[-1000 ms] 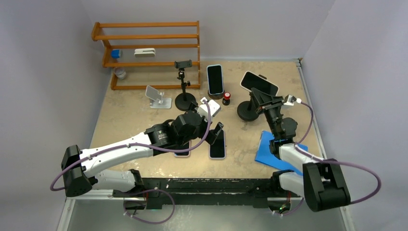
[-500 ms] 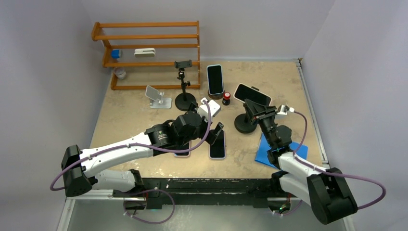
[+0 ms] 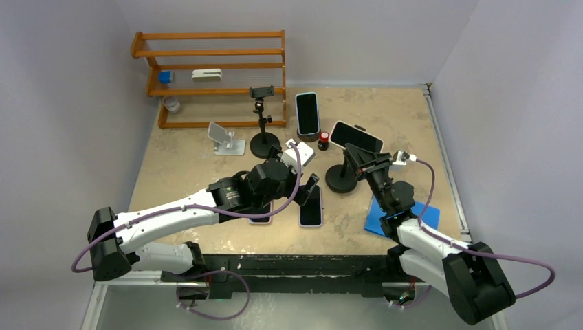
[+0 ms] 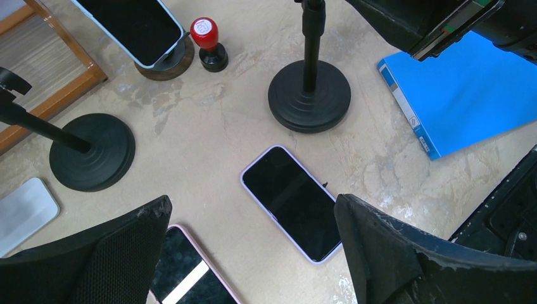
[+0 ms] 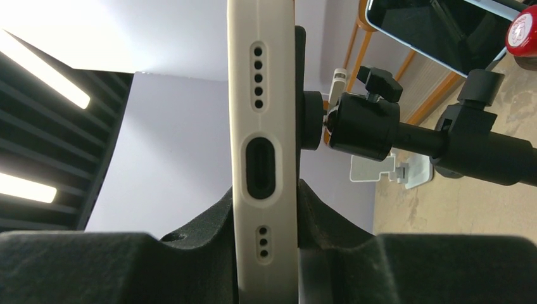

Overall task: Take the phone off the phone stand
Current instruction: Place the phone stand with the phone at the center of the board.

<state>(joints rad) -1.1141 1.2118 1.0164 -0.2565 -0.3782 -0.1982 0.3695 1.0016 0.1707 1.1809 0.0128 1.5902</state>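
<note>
Your right tool [image 5: 266, 266] clamps white-cased black-screen phone [image 5: 263, 95] by port edge: rigid, smooth, likely slippery. Black round-base stand [image 3: 340, 181] may tip. Left tool [image 4: 253, 212] spread, empty.

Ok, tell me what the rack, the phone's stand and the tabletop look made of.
Rack: wood, by its orange-brown glossy rails. Stand: matte black, probably metal or plastic; cannot tell which. Tabletop: mottled beige, stone-like, maybe laminate.

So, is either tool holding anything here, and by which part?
The right tool grips the phone by its port end, a finger on each face. The left tool is open and empty.
</note>
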